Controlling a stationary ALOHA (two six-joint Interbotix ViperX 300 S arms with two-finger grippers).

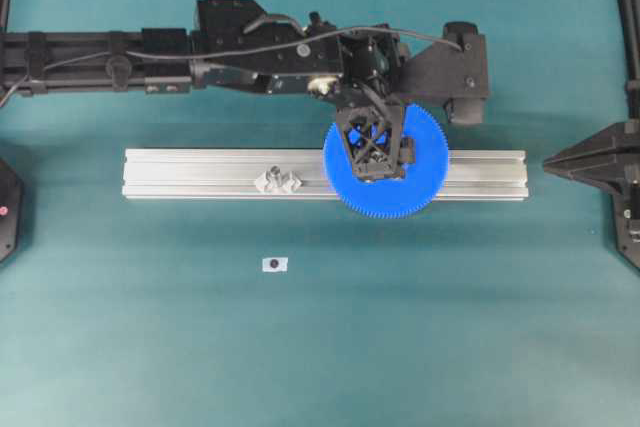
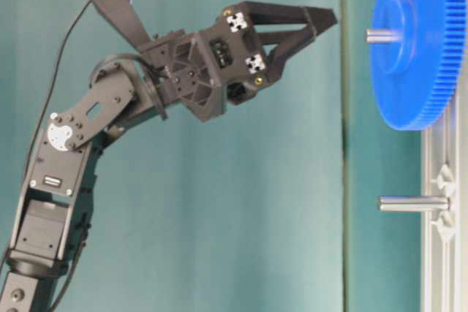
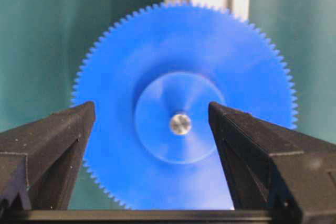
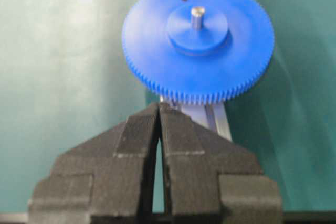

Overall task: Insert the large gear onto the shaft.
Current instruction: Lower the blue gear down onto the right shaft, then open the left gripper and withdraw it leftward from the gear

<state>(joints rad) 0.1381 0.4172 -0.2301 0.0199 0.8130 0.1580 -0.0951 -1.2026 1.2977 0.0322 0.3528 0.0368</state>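
Note:
The large gear point(image 1: 425, 182), a bright-blue toothed disc, sits flat on the aluminium rail with the shaft point(image 3: 180, 124) through its centre hole. The pin's grey tip stands above the raised hub point(image 4: 197, 17). In the table-level view the gear point(image 2: 409, 56) rests against the rail with the pin end point(image 2: 382, 35) poking out. My left gripper point(image 1: 377, 162) hovers over the hub, open, with its fingers apart from the gear point(image 2: 327, 23) and nothing between them point(image 3: 151, 107). At the right edge my right gripper point(image 1: 548, 162) is shut and empty point(image 4: 159, 106).
The aluminium rail point(image 1: 200, 173) lies across the middle of the green mat. A second pin point(image 1: 274, 174) stands in its clear mount further left on the rail, also seen from table level point(image 2: 413, 203). A small white tag with a dark dot point(image 1: 274, 264) lies in front.

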